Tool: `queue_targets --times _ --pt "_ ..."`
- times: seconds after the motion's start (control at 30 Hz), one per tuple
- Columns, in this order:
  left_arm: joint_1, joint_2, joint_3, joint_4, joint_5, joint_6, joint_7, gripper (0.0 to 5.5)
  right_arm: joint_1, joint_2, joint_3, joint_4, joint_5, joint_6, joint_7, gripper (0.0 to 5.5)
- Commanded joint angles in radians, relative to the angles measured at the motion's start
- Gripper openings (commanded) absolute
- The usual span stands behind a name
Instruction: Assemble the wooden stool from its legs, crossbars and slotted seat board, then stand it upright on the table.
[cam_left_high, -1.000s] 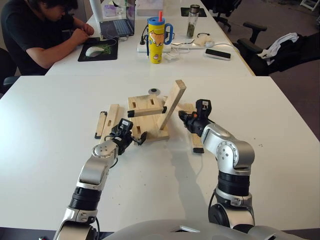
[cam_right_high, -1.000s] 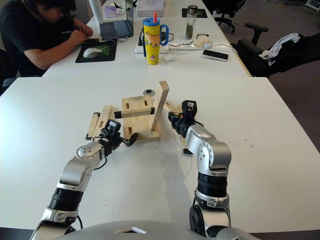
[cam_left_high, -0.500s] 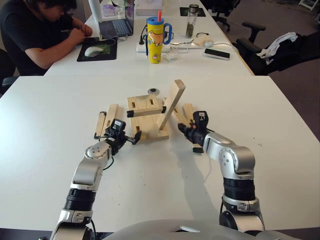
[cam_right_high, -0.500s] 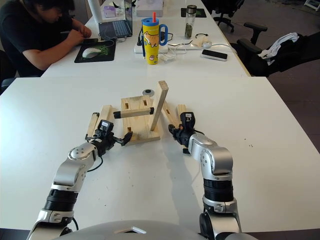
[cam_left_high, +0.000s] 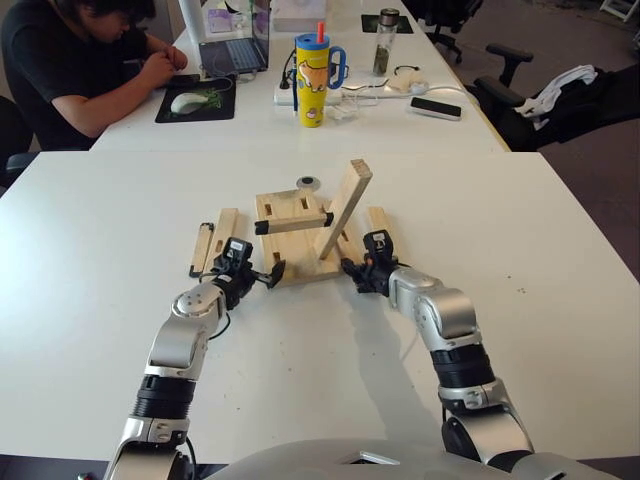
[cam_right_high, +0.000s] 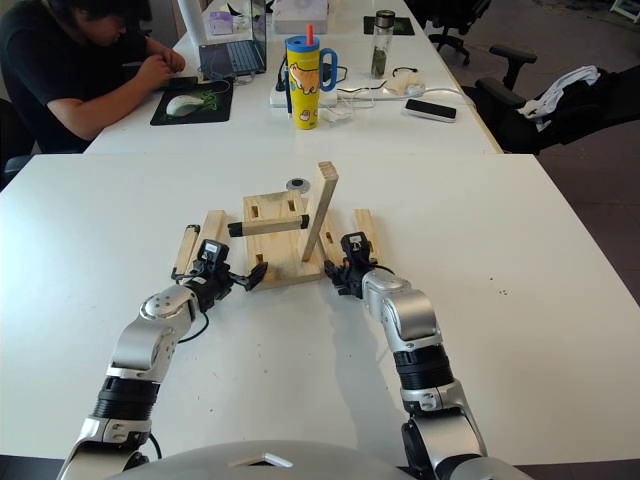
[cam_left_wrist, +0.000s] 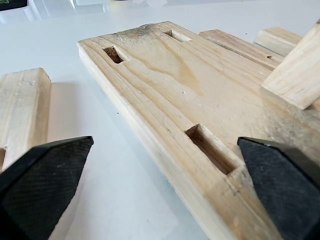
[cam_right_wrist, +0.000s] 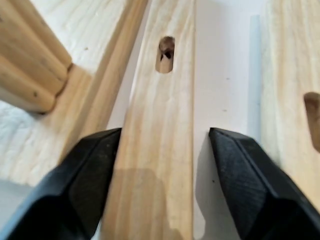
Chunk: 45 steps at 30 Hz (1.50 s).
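The slotted seat board (cam_left_high: 290, 212) lies flat mid-table. From it a leg (cam_left_high: 346, 206) rises tilted, joined to a crossbar (cam_left_high: 292, 224) with black ends. A loose leg and a crossbar lie left of the board, and more wooden pieces (cam_left_high: 378, 221) lie right of it. My left gripper (cam_left_high: 262, 275) is open at the board's near left corner, its fingertips (cam_left_wrist: 42, 167) astride the board's edge (cam_left_wrist: 165, 145). At the board's near right corner my right gripper (cam_left_high: 352, 270) is open, with a wooden bar (cam_right_wrist: 160, 120) that has a hole lying between its fingers (cam_right_wrist: 255, 185).
A small round grey object (cam_left_high: 306, 182) sits just behind the board. The far table holds a yellow cup (cam_left_high: 313, 80), a laptop (cam_left_high: 235, 50), a bottle (cam_left_high: 384, 42) and a phone (cam_left_high: 435, 107). White tabletop (cam_left_high: 330, 370) lies open in front of both arms.
My right gripper has moved left from the loose pieces to the board's near right corner. The left gripper drew back a little to the left, then held still.
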Motion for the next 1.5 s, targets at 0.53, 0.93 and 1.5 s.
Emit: queue_targets --times 0.53,0.93,1.5 --pt "-0.099 0.107 0.204 0.085 -0.091 -0.101 -0.06 5.4 -0.023 0.015 -0.163 -0.154 0.007 -0.256 -0.043 2.06" --pt "-0.419 0.215 0.434 -0.014 -0.59 0.17 -0.228 5.4 -0.225 -0.105 -0.468 -0.444 0.792 -0.053 0.171 2.06" --pt "-0.533 0.269 0.385 -0.167 -1.414 0.647 -0.211 5.4 -0.046 -0.407 -0.329 -0.52 1.419 0.215 0.358 2.06"
